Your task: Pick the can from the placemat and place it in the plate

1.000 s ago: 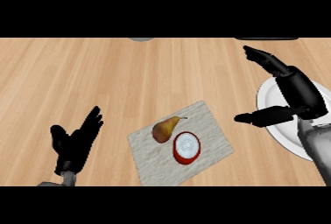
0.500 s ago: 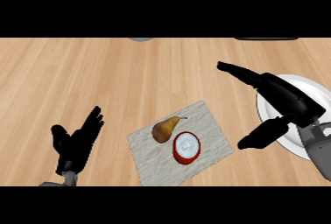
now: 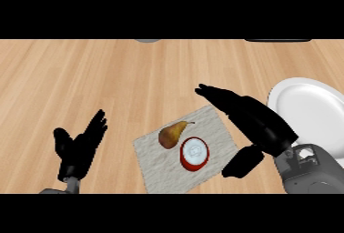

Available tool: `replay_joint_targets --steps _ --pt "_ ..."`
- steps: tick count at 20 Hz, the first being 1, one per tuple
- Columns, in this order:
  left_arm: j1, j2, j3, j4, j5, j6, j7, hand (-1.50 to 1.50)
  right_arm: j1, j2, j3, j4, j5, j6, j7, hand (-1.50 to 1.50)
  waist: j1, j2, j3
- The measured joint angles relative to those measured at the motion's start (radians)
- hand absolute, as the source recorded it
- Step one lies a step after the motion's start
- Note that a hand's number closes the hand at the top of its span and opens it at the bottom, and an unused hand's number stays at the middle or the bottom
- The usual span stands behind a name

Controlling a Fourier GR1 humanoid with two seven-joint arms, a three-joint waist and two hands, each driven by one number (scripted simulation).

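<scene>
So the can (image 3: 193, 154) is sitting upright on the placemat (image 3: 161, 175), just beside a pear (image 3: 170, 134), and nothing's holding it. Our right hand (image 3: 259, 124) hangs over the placemat's right edge, fingers straight and spread wide from the thumb, near the can but apart from it. The plate (image 3: 312, 107) is off to the right. Our left hand (image 3: 79, 146) rests open at lower left.

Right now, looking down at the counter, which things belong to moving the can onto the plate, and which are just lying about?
Belong to the job:
can
placemat
plate
right hand, open near the can

Just lying about:
pear, on the placemat beside the can
left hand, resting open at lower left
</scene>
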Motion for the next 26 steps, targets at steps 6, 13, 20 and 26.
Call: replay_joint_targets --steps 6,13,20,26 --pt "0.009 -0.021 0.005 -0.018 -0.022 0.001 0.017 0.0 0.035 0.077 0.027 0.019 0.065 0.057 0.047 -1.5 0.0 0.002 -0.001" --pt "0.011 -0.05 0.02 0.0 -0.046 -0.018 0.006 0.0 0.121 0.167 0.07 0.044 0.185 0.067 0.016 -1.5 0.0 0.001 0.001" --pt "0.022 -0.052 0.04 -0.018 -0.063 -0.04 0.016 0.0 0.148 0.228 0.1 0.054 0.328 0.074 0.046 -1.5 -0.001 0.002 0.0" --pt "0.023 -0.061 0.063 -0.013 -0.072 -0.063 0.009 0.0 0.158 0.273 0.095 0.122 0.423 0.077 0.018 -1.5 0.0 0.002 0.0"
